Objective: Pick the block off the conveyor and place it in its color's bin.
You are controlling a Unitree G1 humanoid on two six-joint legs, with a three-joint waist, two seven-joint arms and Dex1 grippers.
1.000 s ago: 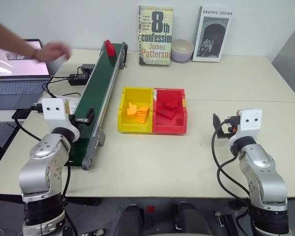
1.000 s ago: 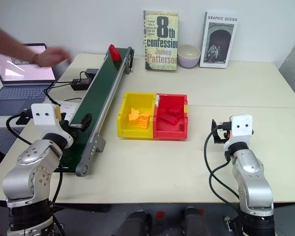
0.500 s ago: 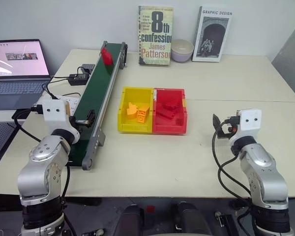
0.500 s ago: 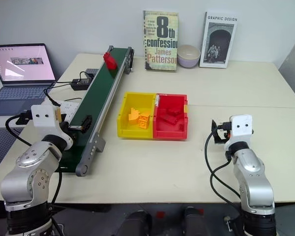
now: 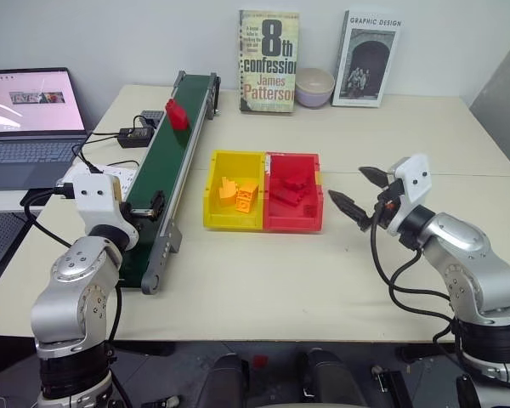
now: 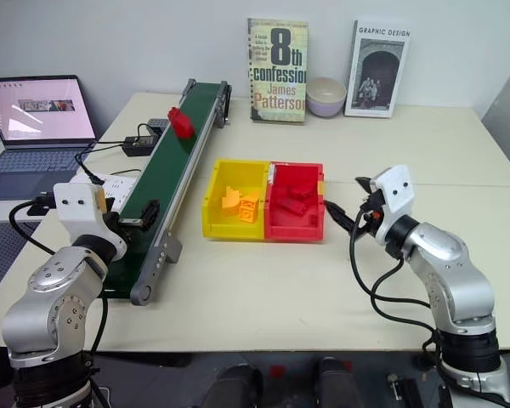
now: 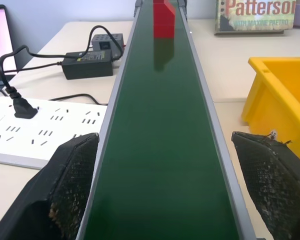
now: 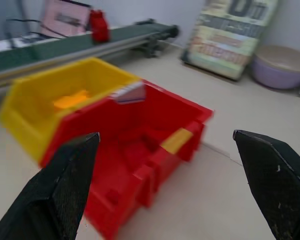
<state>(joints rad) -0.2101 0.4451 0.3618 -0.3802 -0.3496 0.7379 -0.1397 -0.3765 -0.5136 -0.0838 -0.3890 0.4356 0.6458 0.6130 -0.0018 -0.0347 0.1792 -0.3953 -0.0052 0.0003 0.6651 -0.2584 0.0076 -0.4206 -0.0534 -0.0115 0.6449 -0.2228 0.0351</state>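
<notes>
The small red block (image 5: 177, 114) rides the far part of the conveyor (image 5: 166, 166), a dark green belt between silver rails. Over the belt's near end my left gripper (image 7: 165, 137) stands open, one finger to each side of the belt, and the block (image 7: 164, 20) is well ahead of it. The red bin (image 5: 293, 221) holds several red blocks and sits in the middle of the table. Just to its right hovers my right gripper (image 5: 355, 189), open and empty, pointing at the bin (image 8: 115, 150).
A yellow bin (image 5: 234, 219) with orange-yellow blocks is joined to the red bin's left side. A laptop (image 5: 25, 119), a power adapter (image 5: 136, 136) and a power strip (image 5: 123, 178) lie left of the conveyor. Two books (image 5: 268, 61) and a bowl (image 5: 314, 87) stand at the back.
The block has travelled along the belt toward me. My right gripper has swung left and up to face the red bin. The person's arm has left the far left.
</notes>
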